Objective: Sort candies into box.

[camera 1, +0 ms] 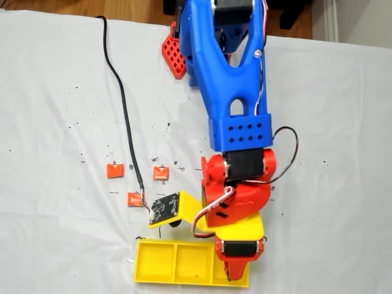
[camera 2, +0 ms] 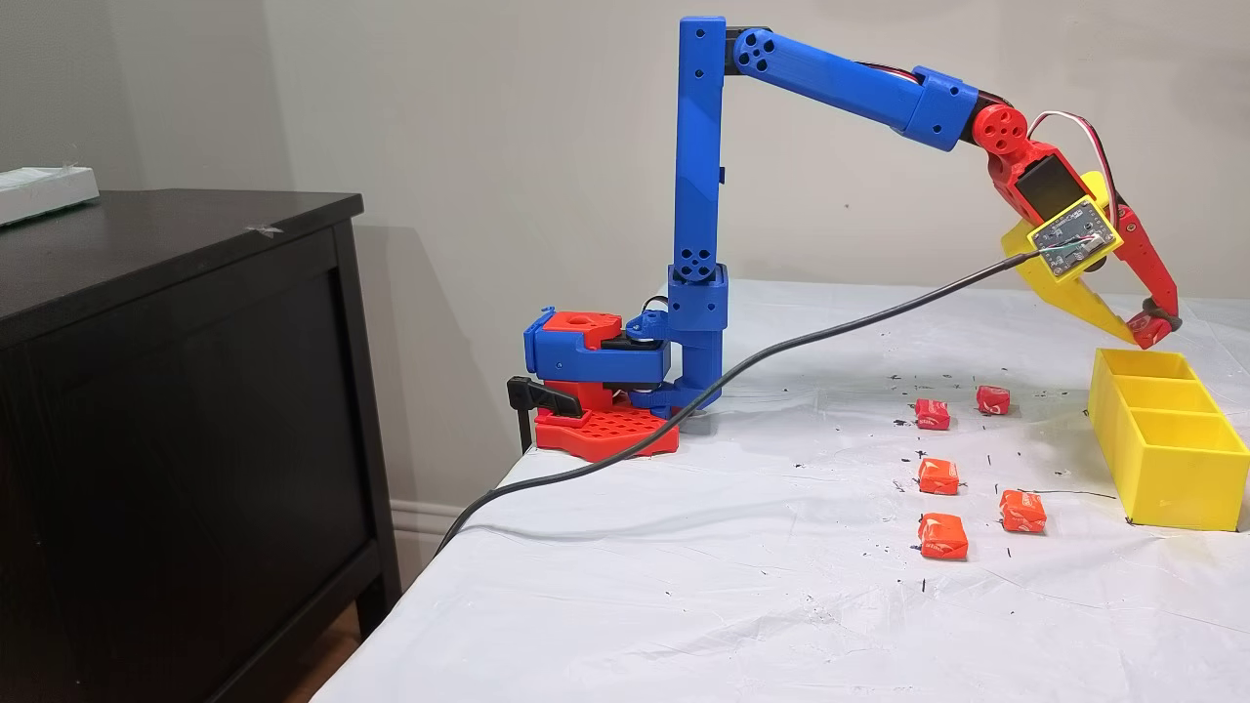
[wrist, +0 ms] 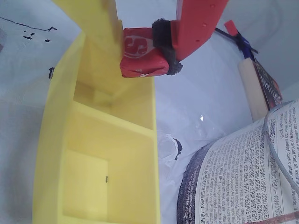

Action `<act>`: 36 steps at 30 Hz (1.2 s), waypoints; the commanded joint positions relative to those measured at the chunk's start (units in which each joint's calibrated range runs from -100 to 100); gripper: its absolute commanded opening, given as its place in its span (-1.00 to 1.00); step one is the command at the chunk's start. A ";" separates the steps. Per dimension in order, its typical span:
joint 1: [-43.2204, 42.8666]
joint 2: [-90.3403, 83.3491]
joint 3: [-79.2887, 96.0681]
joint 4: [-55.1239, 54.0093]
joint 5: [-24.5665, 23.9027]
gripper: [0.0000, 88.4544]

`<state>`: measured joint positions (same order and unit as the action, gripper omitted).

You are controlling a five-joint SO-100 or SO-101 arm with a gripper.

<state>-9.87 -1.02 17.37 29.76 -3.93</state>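
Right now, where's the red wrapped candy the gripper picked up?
The red wrapped candy with white marks is clamped in the red two-finger gripper, held above the far end compartment of the yellow plastic three-compartment tray in the side fixed view.

Wrist view: red candy pinched in the gripper shows a white letter, looks like "S". Round can at lower right has small black print on a white label; readable bits: "OF REACH OF CHILDREN - DO NOT", "MIST WEAR", "ADEQUATE VENT", "CONTAINS E"; the rest is too blurred or cut off. Both fixed views: candy wrapper marks too small to read.
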 commanded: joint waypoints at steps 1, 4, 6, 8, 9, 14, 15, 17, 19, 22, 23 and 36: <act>0.00 -1.19 -5.49 -0.74 0.29 -1.00; -0.09 -0.94 -5.85 0.16 0.54 -1.00; -0.27 -0.77 -5.85 0.65 0.68 -0.97; -0.45 -0.43 -5.76 1.06 0.73 -0.89; -0.45 -0.26 -5.76 1.14 0.73 -0.86; -0.45 0.17 -6.12 1.55 0.93 -0.86; -0.45 0.17 -6.12 1.55 0.88 -0.83; -0.45 0.25 -6.12 1.72 0.88 -0.64; -0.55 0.25 -6.12 1.96 0.88 -0.50; -0.64 -0.17 -5.94 2.13 1.03 -0.38; -0.64 -0.26 -5.94 2.21 1.07 -0.36; -0.18 -3.82 -5.94 5.07 0.05 -0.60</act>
<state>-9.87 0.59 17.37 33.49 -3.25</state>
